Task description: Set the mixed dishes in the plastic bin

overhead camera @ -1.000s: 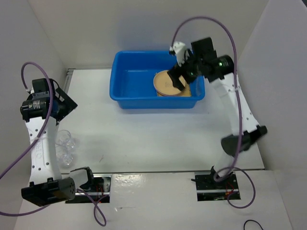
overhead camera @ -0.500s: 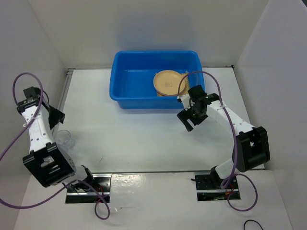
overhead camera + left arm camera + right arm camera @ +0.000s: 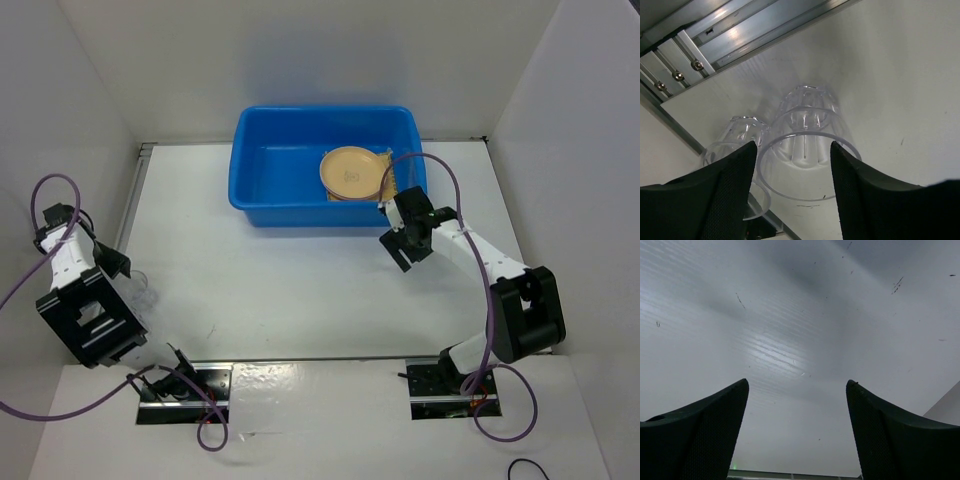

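Observation:
The blue plastic bin stands at the back centre. In it the yellow-tan plate lies over the woven mat. A thin pinkish edge shows under the plate. Two clear cups stand upright at the table's left edge. In the left wrist view, one cup stands mouth toward me between my fingers and the other cup is just left of it. My left gripper is open, straddling the cup's rim. My right gripper is open and empty over bare table in front of the bin.
White walls close in the table on the left, back and right. An aluminium rail runs along the left edge just beyond the cups. The arm bases sit at the near edge.
My right gripper drew back from the yellow-tan plate in the bin, down to the table in front of it. My left arm swung down toward the clear cups.

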`<state>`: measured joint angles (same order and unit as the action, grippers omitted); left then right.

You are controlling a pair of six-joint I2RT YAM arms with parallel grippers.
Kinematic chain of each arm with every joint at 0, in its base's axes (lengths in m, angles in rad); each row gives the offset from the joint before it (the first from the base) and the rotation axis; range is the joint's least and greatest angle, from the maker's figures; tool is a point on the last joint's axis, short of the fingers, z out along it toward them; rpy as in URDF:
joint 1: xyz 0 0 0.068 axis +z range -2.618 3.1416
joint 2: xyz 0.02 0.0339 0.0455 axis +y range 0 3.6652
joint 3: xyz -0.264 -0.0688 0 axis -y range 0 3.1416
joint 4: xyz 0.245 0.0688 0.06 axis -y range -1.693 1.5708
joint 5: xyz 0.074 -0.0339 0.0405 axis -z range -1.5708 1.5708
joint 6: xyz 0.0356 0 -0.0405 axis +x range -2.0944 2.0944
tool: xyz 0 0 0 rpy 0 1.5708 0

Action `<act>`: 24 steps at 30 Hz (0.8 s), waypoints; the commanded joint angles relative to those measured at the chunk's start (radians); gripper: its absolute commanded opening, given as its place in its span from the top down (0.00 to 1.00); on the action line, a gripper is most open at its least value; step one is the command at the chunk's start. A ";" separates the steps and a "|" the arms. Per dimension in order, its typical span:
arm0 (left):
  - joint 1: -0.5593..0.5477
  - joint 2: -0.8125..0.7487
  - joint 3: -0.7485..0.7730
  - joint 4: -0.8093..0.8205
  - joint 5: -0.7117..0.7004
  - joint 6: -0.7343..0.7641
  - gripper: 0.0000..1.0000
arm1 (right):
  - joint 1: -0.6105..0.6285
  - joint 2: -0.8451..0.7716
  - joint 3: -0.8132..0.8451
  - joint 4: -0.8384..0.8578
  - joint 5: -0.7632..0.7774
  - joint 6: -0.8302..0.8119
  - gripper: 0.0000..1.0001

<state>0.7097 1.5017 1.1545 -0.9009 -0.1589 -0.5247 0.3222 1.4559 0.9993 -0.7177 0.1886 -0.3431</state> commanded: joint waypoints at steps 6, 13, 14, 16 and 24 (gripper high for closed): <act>0.019 0.075 -0.022 0.028 -0.005 0.003 0.38 | -0.008 -0.034 -0.028 0.086 0.020 0.038 0.17; 0.019 0.123 -0.022 0.019 0.009 0.003 0.77 | -0.008 -0.043 -0.037 0.104 0.029 0.047 0.17; 0.019 0.123 -0.022 0.028 0.039 0.015 0.84 | -0.008 -0.043 -0.037 0.104 0.029 0.047 0.17; 0.019 0.123 -0.013 0.028 0.071 0.029 0.97 | -0.008 -0.043 -0.037 0.104 0.038 0.047 0.17; 0.010 0.003 0.273 -0.030 0.322 -0.026 1.00 | -0.017 -0.062 -0.037 0.104 0.049 0.047 0.20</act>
<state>0.7227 1.5955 1.2503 -0.9535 0.0002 -0.5072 0.3138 1.4345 0.9680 -0.6552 0.2111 -0.3103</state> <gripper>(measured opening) 0.059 0.807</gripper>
